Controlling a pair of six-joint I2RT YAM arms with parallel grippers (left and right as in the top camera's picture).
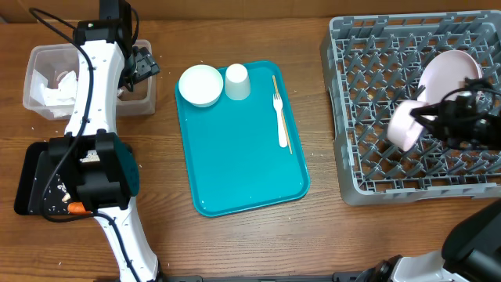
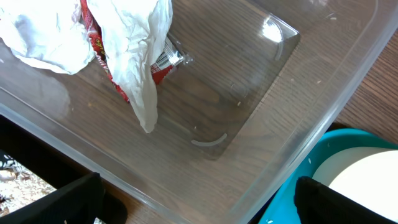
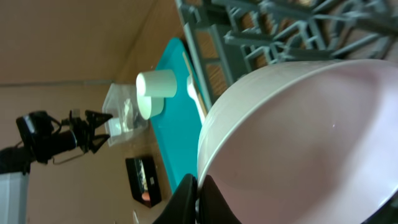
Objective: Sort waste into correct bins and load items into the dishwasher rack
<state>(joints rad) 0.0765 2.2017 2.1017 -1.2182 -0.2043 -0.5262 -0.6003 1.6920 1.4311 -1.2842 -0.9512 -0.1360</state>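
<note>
White bowl (image 1: pixel 403 129) on edge over dishwasher rack (image 1: pixel 368 157), rim pinched in right tool (image 3: pixel 198 198); seat tilted between pegs beside plate (image 1: pixel 448 70) before release. Left tool (image 2: pixel 199 208) spread wide, empty, above clear tub (image 2: pixel 249 93).

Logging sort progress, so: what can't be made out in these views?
Black tray: overhead, the left arm covers most of its contents.
Rack pegs under the bowl: overhead, bowl and right gripper hide them.
Red wrapper: left wrist, a napkin covers most of it.
</note>
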